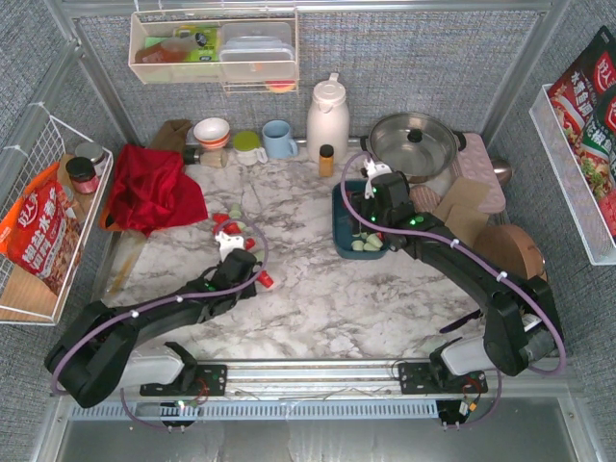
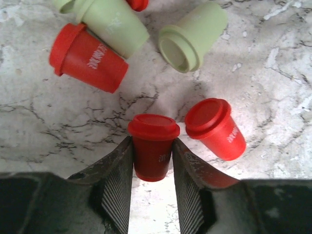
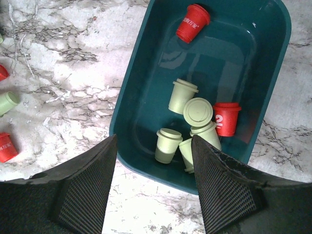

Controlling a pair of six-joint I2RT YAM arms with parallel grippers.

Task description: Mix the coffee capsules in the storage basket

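Note:
My left gripper is shut on a red capsule, its fingers pressed to the capsule's sides under the rim, just over the marble table. Loose capsules lie close by: red ones and mint green ones. In the top view the left gripper is amid this scatter at centre left. The dark teal storage basket holds two red capsules and several green ones. My right gripper is open and empty above the basket's middle.
A crumpled red cloth lies at back left. A blue mug, white jug, amber bottle and lidded pot line the back. Wooden boards sit right of the basket. A white wire basket hangs at left.

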